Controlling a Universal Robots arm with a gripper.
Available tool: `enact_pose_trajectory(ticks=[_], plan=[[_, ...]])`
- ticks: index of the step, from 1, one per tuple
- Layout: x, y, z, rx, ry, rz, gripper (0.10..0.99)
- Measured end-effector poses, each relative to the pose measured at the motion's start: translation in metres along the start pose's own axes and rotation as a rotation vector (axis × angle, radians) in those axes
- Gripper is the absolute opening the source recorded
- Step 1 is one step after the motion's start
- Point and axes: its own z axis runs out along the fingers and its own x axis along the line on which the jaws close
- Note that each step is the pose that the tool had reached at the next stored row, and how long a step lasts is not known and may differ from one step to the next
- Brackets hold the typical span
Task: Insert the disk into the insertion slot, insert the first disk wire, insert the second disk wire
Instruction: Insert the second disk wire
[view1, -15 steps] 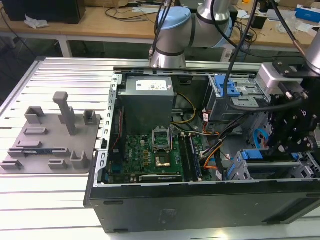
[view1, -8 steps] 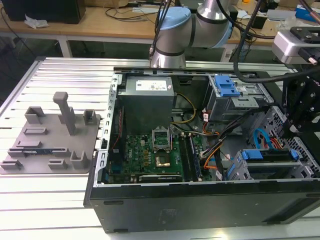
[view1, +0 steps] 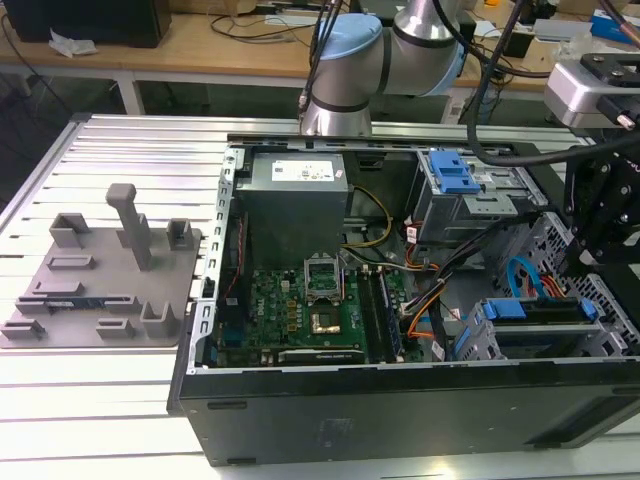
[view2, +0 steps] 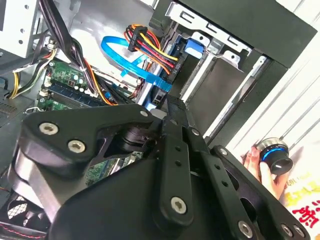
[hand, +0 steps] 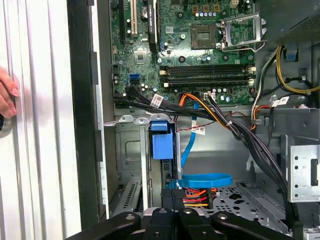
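Computer case (view1: 400, 400), open on its side, is seen resting on a slatted metal table (view1: 60, 400) in the exterior view. Inside it are held a green motherboard (view1: 300, 310), a grey power supply (view1: 295, 195), bundles of coloured wires (view1: 430, 300) and two drive cages. The taller cage with the blue latch (view1: 455, 175) is seen toward the far side. The insertion slot (view1: 480, 340), a grey mesh-sided cage at the near corner on the exterior view's right, already contains the disk (view1: 540, 310), whose blue carrier edge shows along the top of the cage. In the first wrist view the disk (hand: 162, 145) is seen seated edge-on within the insertion slot (hand: 127, 150), its blue tab upward. A flat blue data cable (hand: 205, 179) and a red, yellow and black power cable (hand: 192, 196) run to the disk's end, just beside the gripper (hand: 175, 212). The gripper's black linkages are seen close over that connector end, and its fingers are closed on nothing. A grey fixture plate (view1: 100, 285) lies on the table beside the case. A person's hand (view2: 260, 167) is seen on a knob (view2: 274, 156) outside the case wall.
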Motion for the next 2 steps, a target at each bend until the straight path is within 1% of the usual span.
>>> enact_pose_trajectory(ticks=[2], plan=[[0.0,0.0,0.0,0.0,0.0,0.0,0.106]])
